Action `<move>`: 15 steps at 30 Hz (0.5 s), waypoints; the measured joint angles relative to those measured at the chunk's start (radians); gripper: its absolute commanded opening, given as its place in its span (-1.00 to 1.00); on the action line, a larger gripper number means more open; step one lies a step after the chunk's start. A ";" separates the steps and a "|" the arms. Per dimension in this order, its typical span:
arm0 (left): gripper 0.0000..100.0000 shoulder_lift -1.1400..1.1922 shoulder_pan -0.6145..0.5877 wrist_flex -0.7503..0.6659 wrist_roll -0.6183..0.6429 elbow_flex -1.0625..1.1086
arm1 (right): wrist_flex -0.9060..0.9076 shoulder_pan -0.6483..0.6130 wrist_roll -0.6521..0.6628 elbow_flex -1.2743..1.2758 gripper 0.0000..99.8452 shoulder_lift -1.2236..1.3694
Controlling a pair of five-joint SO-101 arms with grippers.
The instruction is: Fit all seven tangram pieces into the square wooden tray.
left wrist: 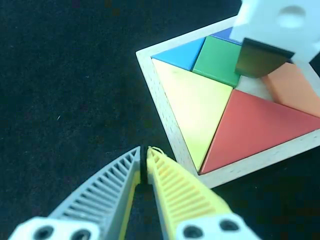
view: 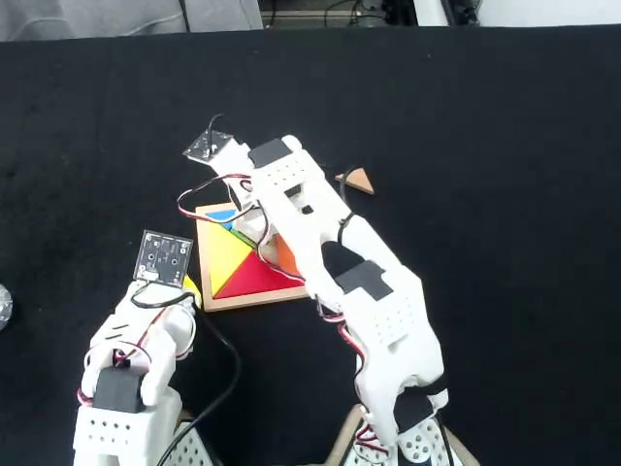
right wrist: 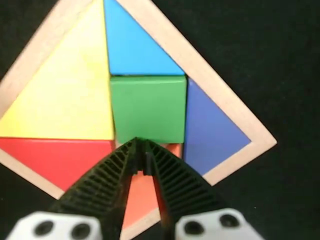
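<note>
The square wooden tray (view: 243, 302) lies at mid-table and holds a yellow triangle (right wrist: 65, 95), a red triangle (left wrist: 260, 127), a light blue triangle (right wrist: 132, 45), a green square (right wrist: 148, 107), a dark blue piece (right wrist: 210, 132) and an orange piece (left wrist: 295, 87). A small brown triangle (view: 358, 181) lies on the cloth to the right of the tray, beyond it. My right gripper (right wrist: 141, 150) is shut and empty, its tips low over the edge between the green square and the orange piece. My left gripper (left wrist: 145, 154) is shut and empty, just outside the tray's near left rim (left wrist: 167, 107).
Black cloth covers the table (view: 505, 126). The right arm (view: 320, 243) stretches over the right half of the tray. One black finger (left wrist: 260, 59) of the right gripper hangs above the green square in the left wrist view. Open cloth lies to the left and far side.
</note>
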 measured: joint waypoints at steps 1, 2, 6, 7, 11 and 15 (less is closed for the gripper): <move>-0.93 0.000 0.000 0.000 0.000 0.000 | 0.006 0.006 0.014 0.006 -0.98 -0.002; -0.93 0.000 0.000 0.000 0.000 0.000 | 0.005 0.014 0.015 0.012 -0.98 -0.002; -0.93 0.000 0.000 0.000 0.000 0.000 | 0.000 0.020 0.025 0.018 -0.98 0.002; -0.93 0.000 0.000 0.000 0.000 0.000 | 0.000 0.021 0.025 0.018 -0.98 0.002; -0.93 0.000 0.000 0.000 0.000 0.000 | 0.000 0.025 0.025 0.018 -0.98 0.002; -0.93 0.000 0.000 0.000 0.000 0.000 | 0.000 0.025 0.025 0.018 -0.98 0.002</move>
